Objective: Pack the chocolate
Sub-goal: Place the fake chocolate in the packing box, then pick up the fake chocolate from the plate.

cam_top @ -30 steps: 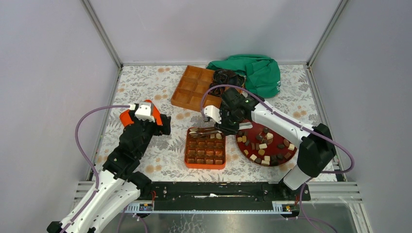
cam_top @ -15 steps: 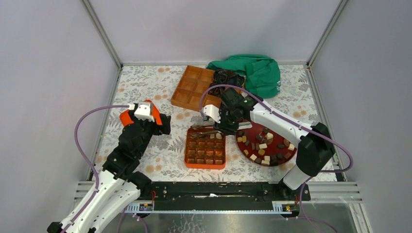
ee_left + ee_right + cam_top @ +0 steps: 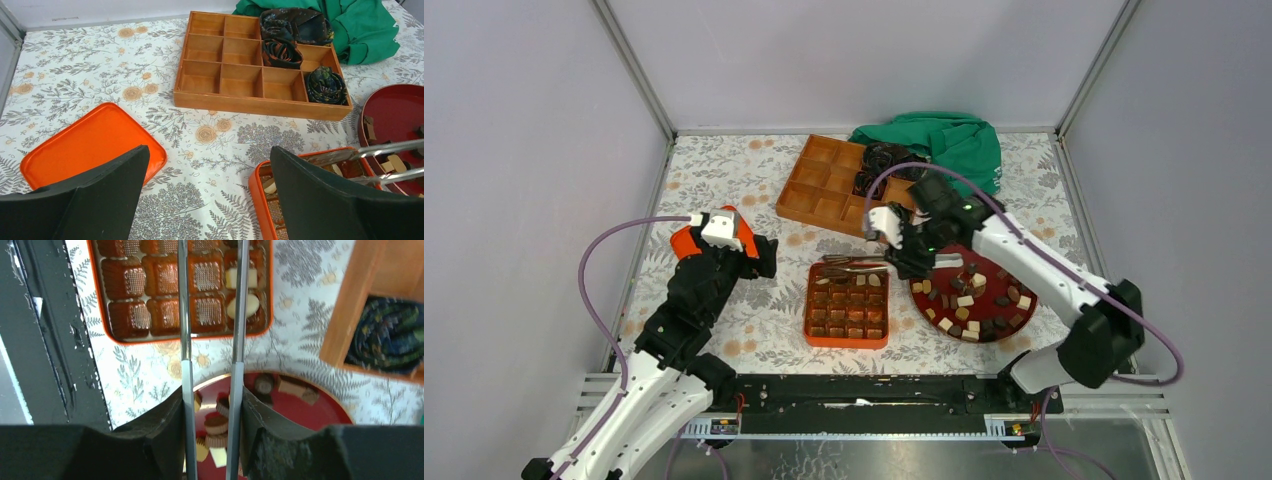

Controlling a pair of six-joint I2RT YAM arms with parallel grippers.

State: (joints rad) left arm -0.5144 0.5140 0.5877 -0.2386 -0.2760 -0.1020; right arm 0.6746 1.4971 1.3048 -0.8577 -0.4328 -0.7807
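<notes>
Right claw [image 3: 212,405] grips slim steel tongs [image 3: 183,315] (seemingly parted) over orange tray [image 3: 255,185].

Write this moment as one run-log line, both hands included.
left hand: open, empty | right hand: shut on tongs | tongs: over box | chocolate: in box and on plate

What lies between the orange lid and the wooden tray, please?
Nothing stands there: in the left wrist view, only bare floral cloth separates the lid from the tray.
</notes>
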